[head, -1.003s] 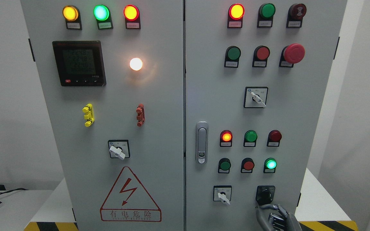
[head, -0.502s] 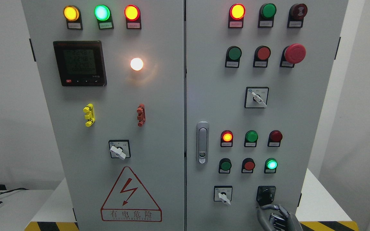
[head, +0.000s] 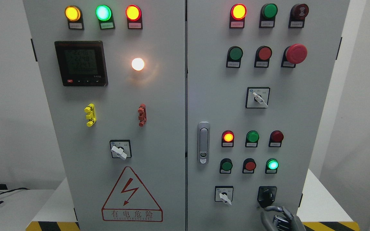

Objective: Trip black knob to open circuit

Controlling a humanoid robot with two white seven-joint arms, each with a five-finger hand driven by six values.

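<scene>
- Right hand [head: 279, 218]: it enters at the bottom edge, right of centre, directly below the black knob [head: 266, 195]. Only the upper fingers [head: 276, 209] show, loosely curled and holding nothing. The topmost one lies just under the knob's plate; I cannot tell whether it touches.
- Left hand: not in view.
- Black knob: lowest control on the right door [head: 313, 106], in the right-hand column, beside the small white selector switch [head: 224, 195]. Its grip appears to stand roughly upright, though the dark moulding hides detail.
- Step in hand, as I judge it: the withdrawal. The knob is ungrasped, and the circuit is presumably already opened.
- Next move, as I judge it: I must move the hand further down and to the right, away from the knob. Which direction trips it I cannot read from here.
- Nearest neighbours: the lit green lamp [head: 272, 164] and the red push button [head: 250, 165] stand above the knob, so a rising hand could brush them.
- Further out: the grey door latch [head: 203, 142] and the large red emergency button [head: 295, 53], both well apart.
- Obstruction: nothing lies between hand and knob, but the hand itself may hide the knob if raised.
</scene>
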